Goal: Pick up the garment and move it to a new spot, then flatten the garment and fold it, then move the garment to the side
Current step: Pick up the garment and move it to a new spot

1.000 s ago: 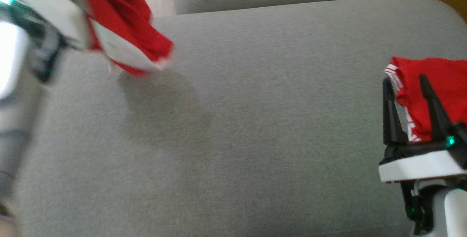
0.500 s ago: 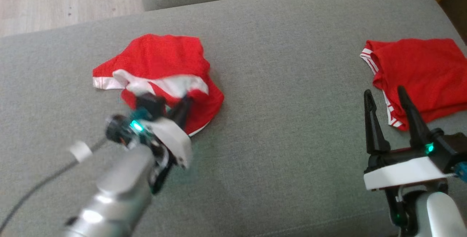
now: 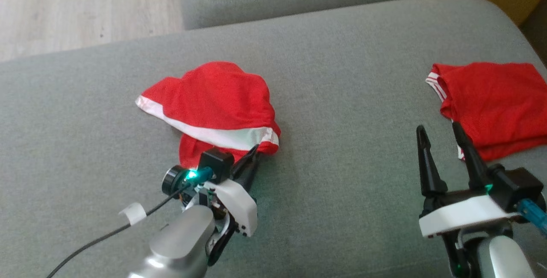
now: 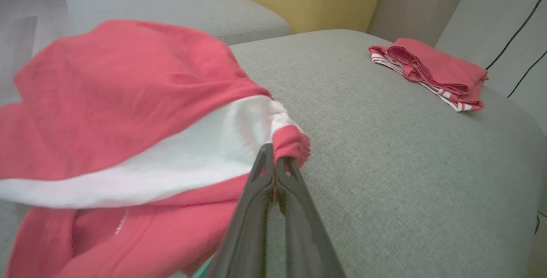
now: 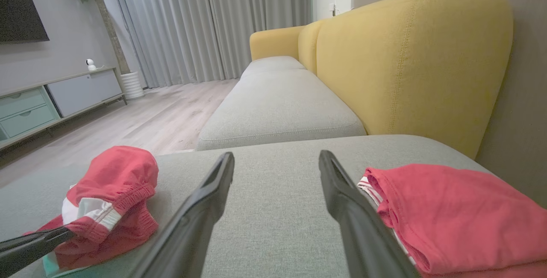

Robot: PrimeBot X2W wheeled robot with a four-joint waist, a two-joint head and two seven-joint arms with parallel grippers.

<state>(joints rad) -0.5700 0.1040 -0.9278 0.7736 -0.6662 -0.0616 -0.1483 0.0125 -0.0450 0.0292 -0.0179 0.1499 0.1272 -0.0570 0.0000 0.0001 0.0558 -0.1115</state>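
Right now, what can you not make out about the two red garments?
- Crumpled garment, head view: the left jaws cover its pinched near edge.
- Same garment, left wrist view: the left and bottom edges cut it off.
- Folded garment, right wrist view: the right and bottom edges cut it off.

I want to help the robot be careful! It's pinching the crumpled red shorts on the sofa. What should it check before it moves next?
1. Left gripper pinching the shorts: ok, shut on the edge by the white band.
2. Shorts lying on the cushion: ok.
3. Shorts flat enough to fold: not ok, they are bunched up.
4. Right gripper free to help: ok, open and holding nothing.
5. Folded clothes out of the way: ok, apart on the right.
6. How many layers are pinched: cannot tell.
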